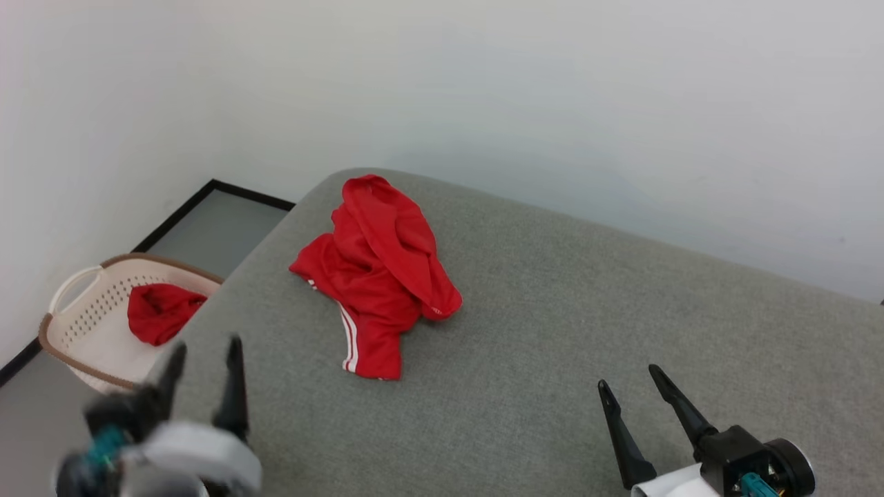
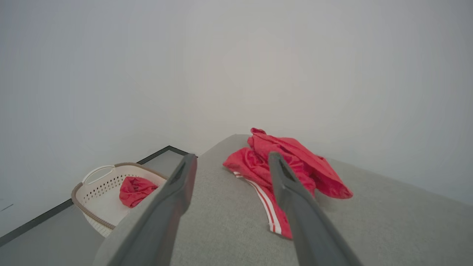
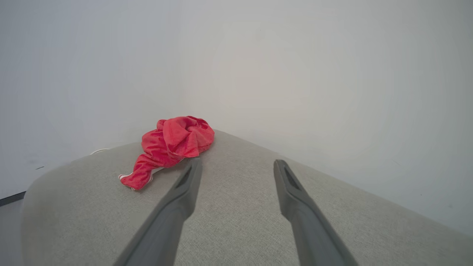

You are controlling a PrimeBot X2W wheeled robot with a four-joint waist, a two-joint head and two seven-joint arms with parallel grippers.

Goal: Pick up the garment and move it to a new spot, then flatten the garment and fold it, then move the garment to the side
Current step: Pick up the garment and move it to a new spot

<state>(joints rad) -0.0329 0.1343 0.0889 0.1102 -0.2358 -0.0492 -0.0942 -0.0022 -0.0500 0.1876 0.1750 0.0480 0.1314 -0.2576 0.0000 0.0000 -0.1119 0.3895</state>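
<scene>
Okay: white basket (image 1: 86, 324) holding a red cloth bundle (image 1: 162, 312) sits on the floor, left of the garment (image 1: 376, 276). Left gripper (image 1: 207, 344) hovers near the garment's left, fingers spread, empty. The garment lies crumpled on the grey cushion (image 1: 552, 310), by its far-left corner. Right gripper (image 1: 628, 376) is well right of the garment, spread wide too, empty.

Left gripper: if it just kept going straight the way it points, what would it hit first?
Probably the white wall behind the grey cushion, as the open left gripper points roughly level, above the garment; depth is unclear.
</scene>
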